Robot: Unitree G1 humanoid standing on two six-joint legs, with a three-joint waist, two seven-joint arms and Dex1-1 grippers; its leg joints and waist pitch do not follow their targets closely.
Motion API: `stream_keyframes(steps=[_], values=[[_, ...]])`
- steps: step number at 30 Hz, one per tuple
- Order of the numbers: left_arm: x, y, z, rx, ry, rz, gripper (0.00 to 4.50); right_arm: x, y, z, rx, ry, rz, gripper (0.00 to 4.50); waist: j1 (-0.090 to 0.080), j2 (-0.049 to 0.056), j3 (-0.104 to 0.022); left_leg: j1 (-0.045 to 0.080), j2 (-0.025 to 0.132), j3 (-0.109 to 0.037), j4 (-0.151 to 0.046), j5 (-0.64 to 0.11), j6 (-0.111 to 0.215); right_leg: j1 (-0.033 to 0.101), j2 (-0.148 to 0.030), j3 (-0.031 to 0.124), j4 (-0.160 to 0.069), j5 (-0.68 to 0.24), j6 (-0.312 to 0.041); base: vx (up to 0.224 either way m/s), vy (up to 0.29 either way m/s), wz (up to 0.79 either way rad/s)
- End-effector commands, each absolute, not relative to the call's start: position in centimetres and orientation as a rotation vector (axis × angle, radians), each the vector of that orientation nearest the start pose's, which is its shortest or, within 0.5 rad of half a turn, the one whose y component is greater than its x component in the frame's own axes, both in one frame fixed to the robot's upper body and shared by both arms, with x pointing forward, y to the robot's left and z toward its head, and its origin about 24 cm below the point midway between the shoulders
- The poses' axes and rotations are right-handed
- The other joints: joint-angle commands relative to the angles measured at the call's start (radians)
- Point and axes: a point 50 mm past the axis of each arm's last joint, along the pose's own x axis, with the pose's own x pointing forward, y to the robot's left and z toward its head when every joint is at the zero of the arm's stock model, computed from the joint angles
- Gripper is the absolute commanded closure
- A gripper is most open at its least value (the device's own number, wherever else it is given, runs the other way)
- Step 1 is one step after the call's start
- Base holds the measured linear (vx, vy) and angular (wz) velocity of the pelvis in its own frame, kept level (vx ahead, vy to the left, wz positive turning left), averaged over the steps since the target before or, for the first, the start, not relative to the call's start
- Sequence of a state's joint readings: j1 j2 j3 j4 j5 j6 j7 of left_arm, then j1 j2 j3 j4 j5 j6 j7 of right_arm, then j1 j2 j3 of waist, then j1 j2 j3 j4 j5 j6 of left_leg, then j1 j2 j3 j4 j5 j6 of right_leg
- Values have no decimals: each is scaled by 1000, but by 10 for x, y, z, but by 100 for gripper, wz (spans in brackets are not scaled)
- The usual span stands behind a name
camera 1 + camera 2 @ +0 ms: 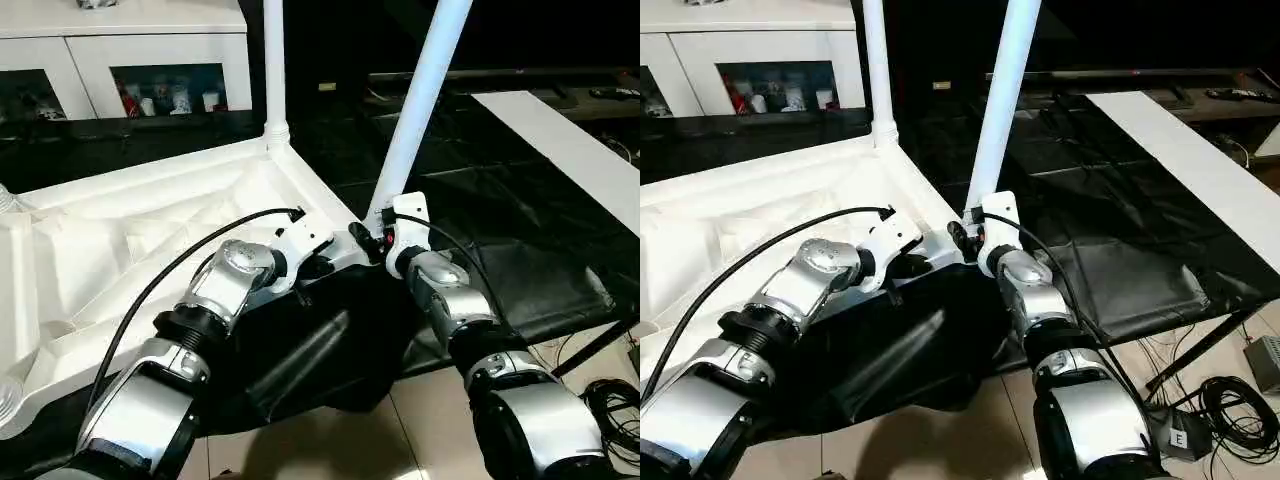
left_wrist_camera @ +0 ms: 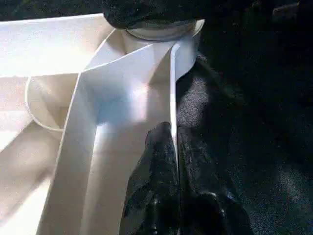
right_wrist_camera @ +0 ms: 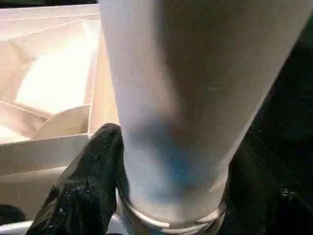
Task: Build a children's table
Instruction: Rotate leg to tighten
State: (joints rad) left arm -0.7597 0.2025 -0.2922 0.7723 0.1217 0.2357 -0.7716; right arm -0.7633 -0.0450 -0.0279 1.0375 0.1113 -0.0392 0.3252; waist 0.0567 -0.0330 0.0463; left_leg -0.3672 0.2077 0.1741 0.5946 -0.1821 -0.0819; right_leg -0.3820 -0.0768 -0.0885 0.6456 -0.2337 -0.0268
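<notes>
The children's table top [image 1: 120, 240] lies upside down, its ribbed underside up, on a black cloth. One white leg [image 1: 274, 70] stands upright in the far corner socket. A second leg [image 1: 420, 100] leans to the right, its lower end at the near right corner socket. My right gripper [image 1: 372, 240] is shut on this leg just above the socket; in the right wrist view a black finger [image 3: 88, 181] presses against the leg [image 3: 186, 98]. My left gripper [image 1: 318, 262] is shut on the top's rim wall [image 2: 172, 88] beside that corner, with the thin wall pinched between its fingers [image 2: 156, 166].
A white glass-door cabinet [image 1: 150, 60] stands at the back left. A long white board [image 1: 570, 150] lies at the right on the black cloth [image 1: 500, 260]. Cables [image 1: 1230, 410] lie on the tiled floor at the lower right.
</notes>
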Motion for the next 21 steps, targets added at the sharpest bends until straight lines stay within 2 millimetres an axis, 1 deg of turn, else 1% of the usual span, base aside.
stream_keyframes(steps=[1, 2, 3, 4, 5, 6, 7, 9, 10, 11, 12, 13, 14, 15, 16, 17, 18, 21], values=[[357, 102, 60, 503, 436, -930, 450, 355, -76, 36, 116, 254, 643, 113, 1, 5, -61, 6, 29, -5, -66, -115, 51, 51, -74, 62, -79, 7, -226, 0, 0, 0], [356, 103, 61, 509, 433, -945, 450, 355, -77, 38, 105, 240, 665, 113, 1, 4, -60, 3, 28, -5, -65, -117, 65, 54, -74, 61, -79, 23, -229, 0, 0, 0], [355, 106, 61, 511, 436, -958, 450, 355, -80, 40, 88, 228, 691, 107, -2, 4, -60, 2, 29, -5, -66, -117, 68, 54, -74, 61, -78, 25, -229, 0, 0, 0], [353, 109, 61, 519, 431, -984, 450, 354, -85, 41, 76, 224, 724, 93, -3, 4, -60, 4, 29, -5, -65, -115, 73, 54, -74, 60, -80, 22, -234, 0, 0, 0], [353, 109, 61, 521, 427, -993, 450, 354, -86, 42, 73, 224, 732, 69, -4, 5, -60, 3, 30, -6, -65, -109, 79, 54, -74, 60, -79, 24, -238, 0, 0, 0], [351, 112, 61, 520, 430, -1014, 450, 353, -91, 42, 61, 228, 765, 69, -6, 5, -60, 2, 30, -5, -64, -105, 81, 54, -73, 60, -78, 30, -241, 0, 0, 0], [348, 116, 61, 519, 442, -1041, 450, 349, -98, 43, 23, 231, 845, 65, -5, 5, -60, 4, 30, -5, -64, -104, 84, 54, -73, 60, -77, 35, -246, 0, 0, 0], [342, 120, 60, 524, 435, -1115, 450, 344, -109, 44, -11, 232, 927, 65, -3, 5, -61, 2, 33, -6, -63, -95, 97, 58, -74, 59, -76, 54, -251, 0, 0, 0], [340, 121, 60, 531, 431, -1138, 450, 342, -113, 45, -18, 233, 957, 65, -4, 5, -61, 5, 33, -4, -63, -93, 105, 53, -72, 60, -75, 73, -256, 0, 0, 0], [335, 123, 60, 536, 418, -1209, 450, 338, -120, 47, -38, 237, 1015, 65, -3, 5, -60, 4, 33, -5, -63, -92, 107, 54, -72, 59, -74, 78, -260, 0, 0, 0], [335, 123, 60, 536, 418, -1209, 450, 338, -120, 47, -38, 237, 1015, 65, -1, 5, -61, 5, 34, -6, -63, -93, 109, 55, -72, 59, -74, 78, -261, 0, 0, 0], [332, 123, 60, 531, 414, -1244, 450, 336, -122, 47, -47, 239, 1040, 65, 0, 5, -60, 4, 34, -5, -63, -95, 109, 54, -73, 59, -74, 75, -262, 0, 0, 0], [330, 125, 60, 541, 413, -1267, 450, 334, -126, 48, -57, 242, 1076, 65, -2, 5, -59, 5, 34, -3, -64, -101, 106, 51, -72, 59, -74, 66, -265, 0, 0, 0], [329, 126, 60, 542, 415, -1283, 450, 333, -128, 49, -64, 243, 1093, 65, 0, 6, -58, 7, 34, -3, -64, -111, 103, 50, -72, 59, -77, 51, -264, 0, 0, 0], [324, 129, 61, 547, 421, -1331, 450, 330, -132, 51, -89, 245, 1142, 65, 2, 5, -57, 7, 36, -3, -66, -126, 93, 52, -72, 59, -79, 22, -260, 0, 0, 0], [322, 131, 61, 547, 423, -1352, 450, 329, -134, 53, -98, 247, 1162, 65, 4, 5, -56, 8, 38, -3, -66, -130, 90, 50, -72, 60, -79, 11, -258, 0, 0, 0], [320, 131, 62, 542, 415, -1376, 450, 328, -134, 54, -111, 241, 1171, 65, 5, 6, -56, 7, 38, -3, -67, -130, 87, 50, -72, 59, -79, 9, -257, 0, 0, 0], [317, 130, 65, 526, 398, -1401, 450, 327, -134, 55, -126, 230, 1193, 65, 8, 7, -55, 12, 39, -1, -68, -136, 75, 44, -72, 61, -80, -4, -257, 0, 0, 0]])
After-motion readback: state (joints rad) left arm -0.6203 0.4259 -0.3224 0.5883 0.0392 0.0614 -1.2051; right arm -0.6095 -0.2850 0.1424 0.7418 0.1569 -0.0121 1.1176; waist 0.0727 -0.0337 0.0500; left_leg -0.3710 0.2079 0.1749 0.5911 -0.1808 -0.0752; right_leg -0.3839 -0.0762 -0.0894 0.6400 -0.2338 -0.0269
